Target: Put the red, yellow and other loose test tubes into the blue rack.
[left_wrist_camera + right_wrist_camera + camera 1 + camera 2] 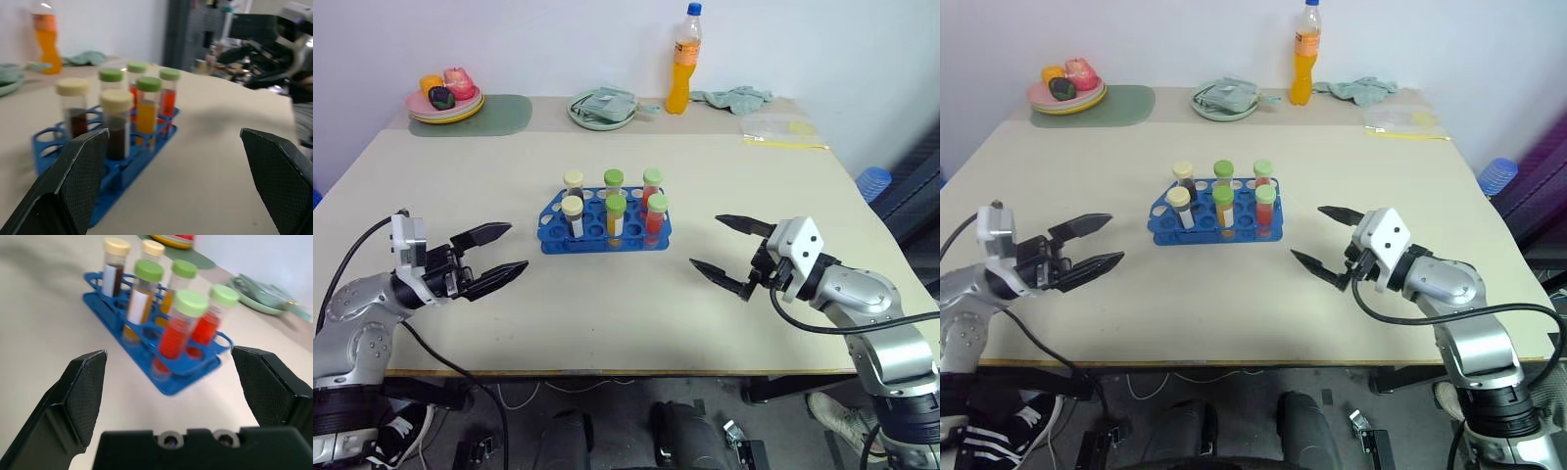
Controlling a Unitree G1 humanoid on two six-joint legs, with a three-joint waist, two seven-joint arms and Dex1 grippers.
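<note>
My left jaws (495, 254) hang well above the counter (636, 323), to the left of the blue rack (552, 231). They are wide open and hold nothing. They point across at the rack, and there is a bare strip of counter between them and it.

The blue rack sits in the middle of the counter, between my two arms. Six tubes stand up straight in it, in two rows of three. On the left are the two cream-capped tubes (573, 208) with dark stuff inside. In the middle are the two yellow tubes (616, 217) with green caps. On the right are the two red tubes (657, 213), also with green caps. Some holes at the left end of the rack have nothing in them. I can see no tube lying loose on the counter near the rack, so I think the job is done or nearly done.

My right jaws (725, 251) hang to the right of the rack, apart from it. They too are wide open and hold nothing.

The good thing to do now is to keep both jaws open and away from the rack. The tubes are tall and the rack looks light, so one bump could tip it. If I pull my arms back, I should move them out to the sides and up, not across the caps.
</note>
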